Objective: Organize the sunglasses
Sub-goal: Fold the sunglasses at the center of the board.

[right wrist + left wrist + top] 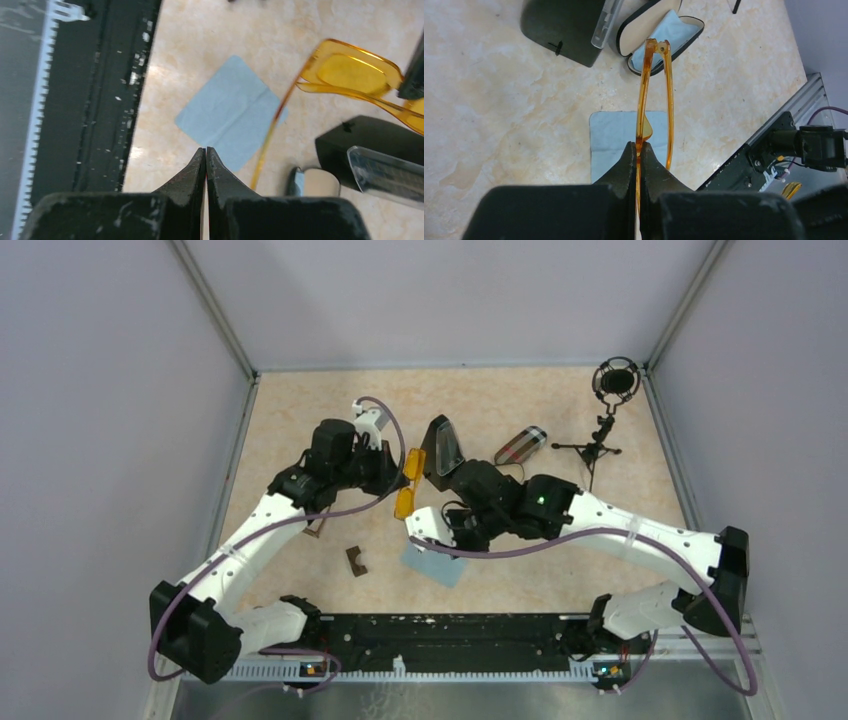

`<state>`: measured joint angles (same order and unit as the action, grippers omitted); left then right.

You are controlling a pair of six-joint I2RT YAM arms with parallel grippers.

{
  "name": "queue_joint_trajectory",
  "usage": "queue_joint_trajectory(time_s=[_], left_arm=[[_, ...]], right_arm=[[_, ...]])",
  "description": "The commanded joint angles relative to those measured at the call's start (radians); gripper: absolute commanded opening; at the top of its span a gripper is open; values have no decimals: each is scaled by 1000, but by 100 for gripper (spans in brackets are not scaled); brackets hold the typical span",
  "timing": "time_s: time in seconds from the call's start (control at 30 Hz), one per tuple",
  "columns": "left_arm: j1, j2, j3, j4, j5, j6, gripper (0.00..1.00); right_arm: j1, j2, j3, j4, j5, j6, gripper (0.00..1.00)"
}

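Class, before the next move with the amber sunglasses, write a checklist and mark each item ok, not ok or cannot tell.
1. Left gripper shut on the amber sunglasses: ok.
2. Right gripper free to help: ok, shut and empty.
3. Clamshell case open to receive them: ok.
4. Sunglasses folded: not ok, one temple sticks out.
5. Blue cloth lying flat, untouched: ok.
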<state>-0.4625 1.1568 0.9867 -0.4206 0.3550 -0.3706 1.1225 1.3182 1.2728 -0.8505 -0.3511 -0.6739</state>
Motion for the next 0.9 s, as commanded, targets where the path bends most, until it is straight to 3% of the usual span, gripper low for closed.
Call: queue_joint_trajectory(time_s=[0.0, 0.17, 0.63, 0.77, 0.87], left_arm=[[1, -36, 8, 37, 84, 25, 0], [-1, -76, -49, 46, 142, 37, 0], [-20, -147, -157, 122, 280, 16, 0], [-22, -161, -152, 85, 198, -1, 0], [-29, -136, -115, 1, 95, 13, 0]], right_arm=[[-83, 31, 51, 80, 136, -18, 0], [-246, 93, 130, 140, 66, -1, 0], [-276, 247, 186, 259, -91, 257, 2], [-297, 246, 189, 208, -110, 260, 4], [-370, 160, 150, 178, -180, 272, 7]])
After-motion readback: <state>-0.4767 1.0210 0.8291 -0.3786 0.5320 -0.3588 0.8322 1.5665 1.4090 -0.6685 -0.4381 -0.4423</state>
